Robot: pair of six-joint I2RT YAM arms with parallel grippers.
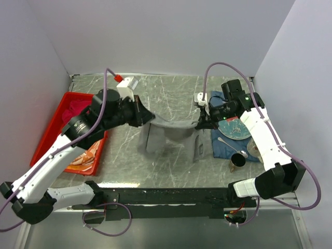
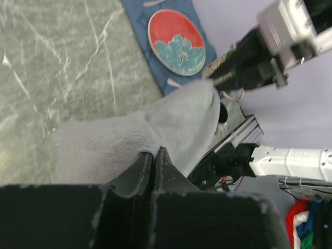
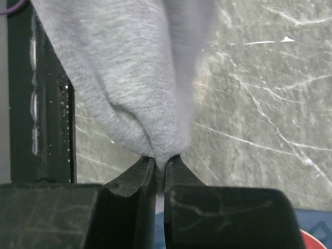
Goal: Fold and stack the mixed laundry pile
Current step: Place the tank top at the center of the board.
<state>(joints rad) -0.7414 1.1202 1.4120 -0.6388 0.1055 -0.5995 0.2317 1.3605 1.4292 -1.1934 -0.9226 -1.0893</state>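
Left hand [image 2: 154,153] & right hand [image 3: 160,161] are each pinched tight on one end of the grey garment [image 1: 171,126], holding it up btwn them over mid counter [image 1: 171,168]. Its middle sags and two parts hang down toward the surface. Pink shirt [image 1: 75,108] & orange-white cloth [image 1: 85,155] lie in the red tray [image 1: 44,136] at left. Plate [image 1: 234,128] sits on the blue mat [image 1: 222,148] at right.

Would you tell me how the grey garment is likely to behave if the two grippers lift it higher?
Probably floppy: the grey garment sags between the left gripper and right gripper. It seems light, since small pinches hold it up. Its fuzzy knit likely resists slipping.
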